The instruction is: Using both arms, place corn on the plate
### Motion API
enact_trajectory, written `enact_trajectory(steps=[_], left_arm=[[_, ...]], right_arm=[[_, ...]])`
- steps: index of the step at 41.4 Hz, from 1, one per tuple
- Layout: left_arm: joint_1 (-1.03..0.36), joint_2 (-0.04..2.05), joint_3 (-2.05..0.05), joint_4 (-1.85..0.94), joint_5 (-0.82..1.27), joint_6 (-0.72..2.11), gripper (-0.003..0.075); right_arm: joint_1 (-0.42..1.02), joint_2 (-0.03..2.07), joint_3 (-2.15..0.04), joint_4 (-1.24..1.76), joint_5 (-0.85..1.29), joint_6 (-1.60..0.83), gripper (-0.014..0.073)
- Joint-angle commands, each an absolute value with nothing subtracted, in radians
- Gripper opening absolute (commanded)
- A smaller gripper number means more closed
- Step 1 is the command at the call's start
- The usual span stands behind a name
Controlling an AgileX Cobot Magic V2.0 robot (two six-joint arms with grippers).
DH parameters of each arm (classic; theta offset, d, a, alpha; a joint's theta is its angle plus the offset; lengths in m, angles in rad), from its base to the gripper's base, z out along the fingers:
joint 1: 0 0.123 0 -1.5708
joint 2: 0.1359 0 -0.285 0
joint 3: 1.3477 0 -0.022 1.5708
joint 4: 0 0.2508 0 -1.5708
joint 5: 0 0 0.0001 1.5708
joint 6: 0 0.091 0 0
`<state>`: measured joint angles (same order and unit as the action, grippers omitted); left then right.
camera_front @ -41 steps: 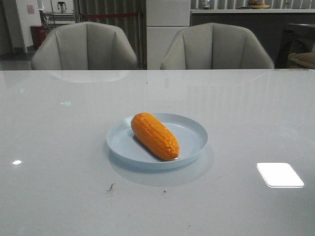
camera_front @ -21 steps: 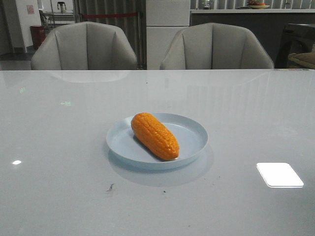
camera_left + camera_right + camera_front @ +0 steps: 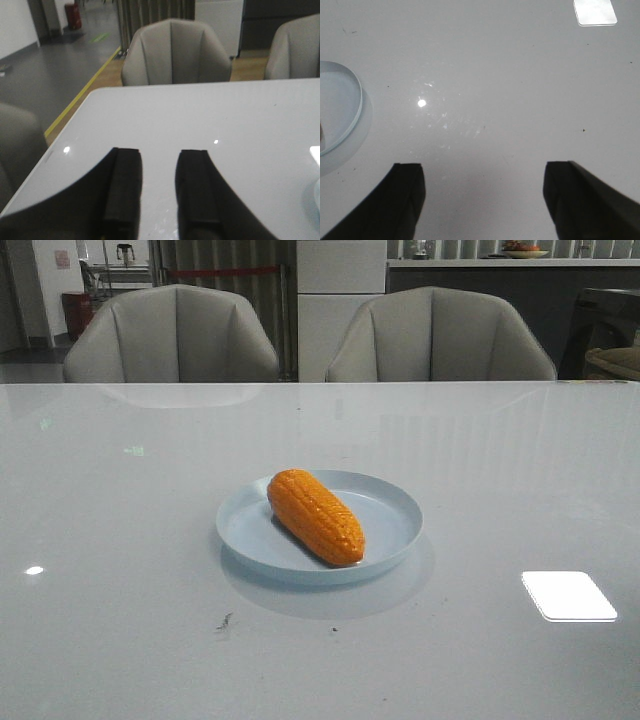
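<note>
Judging the corn [image 3: 314, 516] stiff and bumpy on the plate [image 3: 395, 521], you found mid-cob best; the right gripper stood spread, the left was closing, both empty.

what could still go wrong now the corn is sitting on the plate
1. The corn lies diagonally with its near end close to the plate rim; a bump might roll it off.
2. The right gripper is open, high over the table beside the plate edge, so a downward move could nudge the plate.
3. The left gripper is closing and also high; a sweep down and inward could hit the plate.
</note>
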<state>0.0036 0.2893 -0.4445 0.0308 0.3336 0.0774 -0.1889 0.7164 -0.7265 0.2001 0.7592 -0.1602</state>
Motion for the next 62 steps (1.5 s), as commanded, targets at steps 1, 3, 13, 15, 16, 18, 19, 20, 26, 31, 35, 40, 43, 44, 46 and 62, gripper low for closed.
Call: enact_trajectory(steps=[1, 3, 13, 15, 16, 18, 19, 20, 26, 31, 35, 40, 43, 44, 46, 62], left_arm=[[-0.059, 0.227, -0.415, 0.036, 0.171, 0.068, 0.0081], [-0.070, 0.202, -0.386, 0.041, 0.153, 0.068, 0.0096], [-0.073, 0.078, -0.186, 0.041, 0.047, 0.068, 0.0096], [-0.073, 0.054, -0.145, 0.041, 0.018, 0.068, 0.0096], [-0.073, 0.040, -0.119, 0.041, 0.000, 0.068, 0.0096], [-0.073, 0.017, -0.072, 0.041, -0.047, 0.068, 0.0096], [-0.073, 0.006, -0.052, 0.039, -0.075, 0.068, 0.0096], [-0.073, -0.002, -0.027, 0.030, -0.100, 0.068, 0.0096], [-0.073, -0.023, 0.041, 0.012, -0.148, 0.068, 0.0096], [-0.073, -0.023, 0.043, 0.012, -0.139, 0.068, 0.0096], [-0.073, -0.021, 0.043, 0.012, -0.139, 0.068, 0.0096], [-0.073, -0.021, 0.043, 0.012, -0.139, 0.068, 0.0096], [-0.073, -0.021, 0.043, 0.012, -0.139, 0.068, 0.0096], [-0.073, -0.021, 0.043, 0.012, -0.139, 0.068, 0.0096], [-0.073, -0.021, 0.043, 0.012, -0.139, 0.068, 0.0096], [-0.073, -0.021, 0.043, 0.012, -0.139, 0.068, 0.0096]], right_arm=[[-0.188, 0.713, -0.754, 0.208, 0.695, -0.167, 0.0589], [-0.188, 0.713, -0.754, 0.208, 0.695, -0.167, 0.0589], [-0.188, 0.713, -0.754, 0.208, 0.695, -0.167, 0.0589], [-0.188, 0.713, -0.754, 0.208, 0.695, -0.167, 0.0589], [-0.188, 0.713, -0.754, 0.208, 0.695, -0.167, 0.0589], [-0.188, 0.713, -0.754, 0.208, 0.695, -0.167, 0.0589], [-0.188, 0.713, -0.754, 0.208, 0.695, -0.167, 0.0589], [-0.188, 0.713, -0.754, 0.208, 0.695, -0.167, 0.0589], [-0.188, 0.713, -0.754, 0.208, 0.696, -0.167, 0.0589], [-0.188, 0.713, -0.754, 0.208, 0.698, -0.167, 0.0589], [-0.188, 0.713, -0.754, 0.208, 0.698, -0.167, 0.0589], [-0.188, 0.713, -0.754, 0.208, 0.698, -0.167, 0.0589], [-0.188, 0.713, -0.754, 0.208, 0.698, -0.167, 0.0589], [-0.188, 0.713, -0.754, 0.208, 0.698, -0.167, 0.0589], [-0.188, 0.713, -0.754, 0.208, 0.698, -0.167, 0.0589], [-0.170, 0.686, -0.751, 0.207, 0.698, -0.167, 0.0589]])
